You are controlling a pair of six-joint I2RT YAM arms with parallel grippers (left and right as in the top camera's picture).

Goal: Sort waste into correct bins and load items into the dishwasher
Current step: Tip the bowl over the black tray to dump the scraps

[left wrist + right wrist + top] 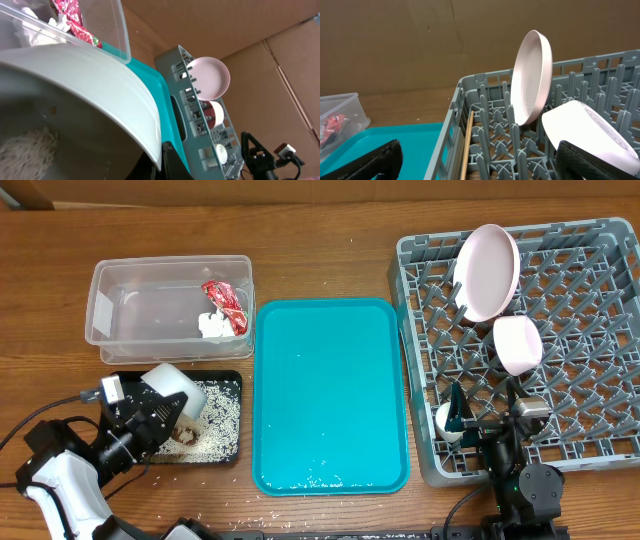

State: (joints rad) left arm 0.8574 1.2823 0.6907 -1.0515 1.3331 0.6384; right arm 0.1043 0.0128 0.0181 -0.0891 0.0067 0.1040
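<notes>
Both in view: left gripper clamped on the white bowl tipped over the black tray, right gripper spread wide, empty, above the rack at its near left corner.

Where we lose sight
Left of the dish rack, the cream-white bowl overruns our frame; inside the rack, the chopsticks are cropped below.

Even, bright lighting; shadows soft.
Left wrist view: near cream-white bowl blurred (fills the lower left); overhead sharp.
</notes>
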